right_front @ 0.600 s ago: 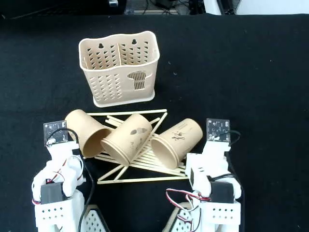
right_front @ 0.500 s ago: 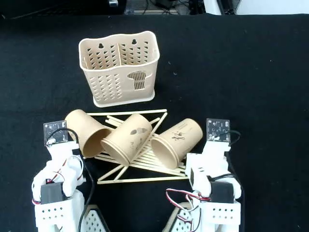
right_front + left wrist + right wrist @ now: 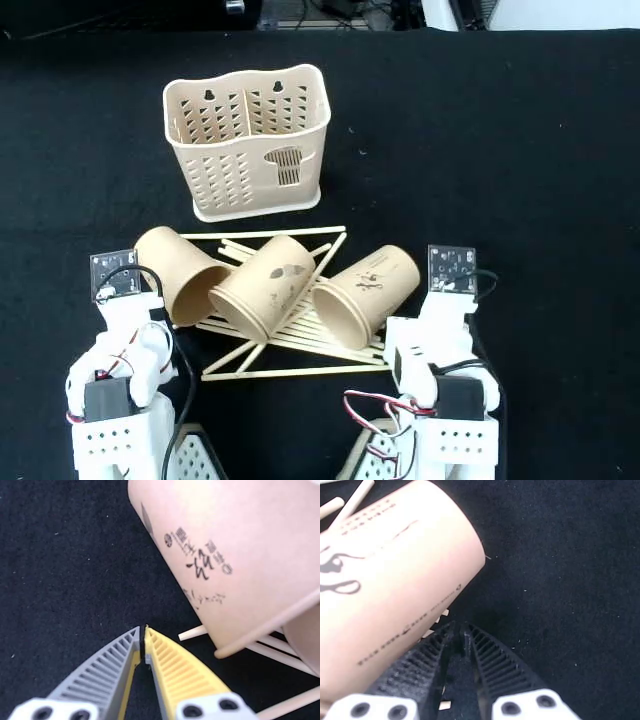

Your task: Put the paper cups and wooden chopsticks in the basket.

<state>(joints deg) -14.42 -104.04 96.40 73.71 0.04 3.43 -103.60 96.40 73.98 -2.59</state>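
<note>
- The left pincer (image 3: 142,632) is closed on nothing, its tips together over bare black worktop (image 3: 520,150), just beside the left cup (image 3: 180,272).
- The left cup lies on its side at 8 o'clock from the middle of the high view, leaning on the sticks. Thin paper will probably be very light and crush easily. A gentle hold across the rim, one finger inside, looks safest.
- The basket (image 3: 247,140) stands upright at 11 o'clock, at 12 o'clock from the cups and apart from them. A divider splits it into two compartments, both empty.
- The middle cup (image 3: 262,287) lies on its side at 7 o'clock, its mouth facing 7 o'clock and touching the left cup.
- The chopsticks (image 3: 290,345) are a loose crossed heap under and around all three cups. They are stiff, thin, smooth and likely to roll, so they are best pinched mid-length once the cups are off them.
- The right cup (image 3: 365,295) lies on its side at 5 o'clock with its mouth toward 7 o'clock. It is free to roll.
- The right pincer (image 3: 462,630) is also closed and empty, just beside the right cup's wall.
</note>
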